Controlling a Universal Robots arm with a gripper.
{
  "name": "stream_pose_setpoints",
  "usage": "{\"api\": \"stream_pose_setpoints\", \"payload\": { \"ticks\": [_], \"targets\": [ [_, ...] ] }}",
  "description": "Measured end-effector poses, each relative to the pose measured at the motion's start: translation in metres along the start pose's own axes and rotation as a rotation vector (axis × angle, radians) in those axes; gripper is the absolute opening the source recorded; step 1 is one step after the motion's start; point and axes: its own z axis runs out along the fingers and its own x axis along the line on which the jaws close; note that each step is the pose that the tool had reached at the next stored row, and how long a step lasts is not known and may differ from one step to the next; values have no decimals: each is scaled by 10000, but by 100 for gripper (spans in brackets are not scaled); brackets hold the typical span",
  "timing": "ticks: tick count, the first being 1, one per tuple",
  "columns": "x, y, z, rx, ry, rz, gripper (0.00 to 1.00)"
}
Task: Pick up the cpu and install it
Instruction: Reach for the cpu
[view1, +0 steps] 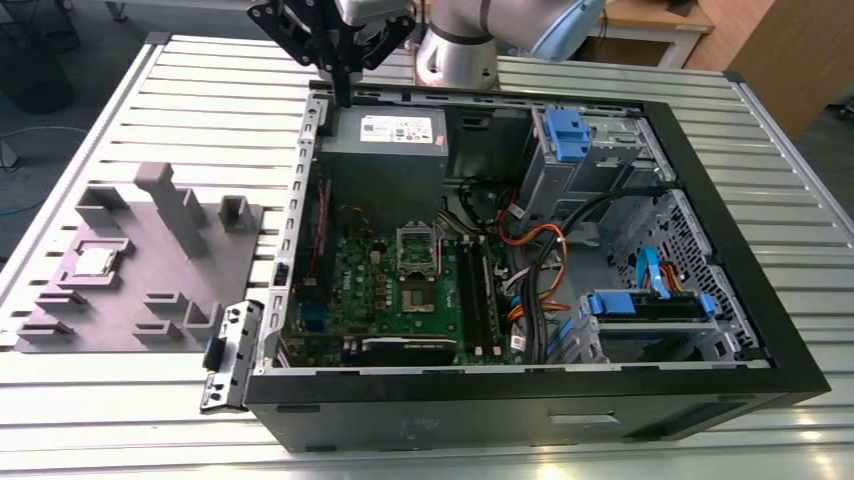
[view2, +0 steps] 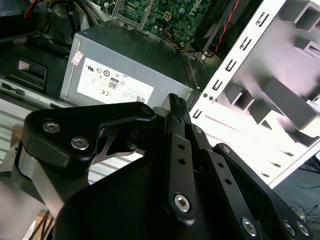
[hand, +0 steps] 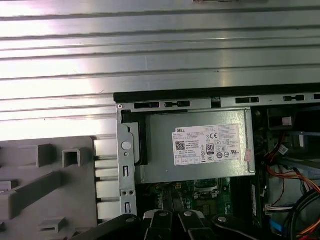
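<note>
The arm's black end effector (view1: 344, 95), fingers drawn together on nothing, hangs at the upper middle of the exterior view over the rear edge of the open black computer case (view1: 534, 390), just above the grey power-supply box with a white label (view1: 387, 130). The small square silver-topped cpu (view1: 94, 260) lies in the grey moulded holder (view1: 160, 300) on the slatted metal counter (view1: 200, 80) at the exterior view's left, well apart from the end effector; pickup and seating in the shiny socket frame (view1: 418, 255) on the green circuit board (view1: 358, 290) both appear undone.
</note>
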Motion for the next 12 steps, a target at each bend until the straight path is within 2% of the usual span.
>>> {"api": "stream_pose_setpoints", "payload": {
  "ticks": [12],
  "targets": [
    [12,-1,-1,0,-1,1,11]
  ]
}}
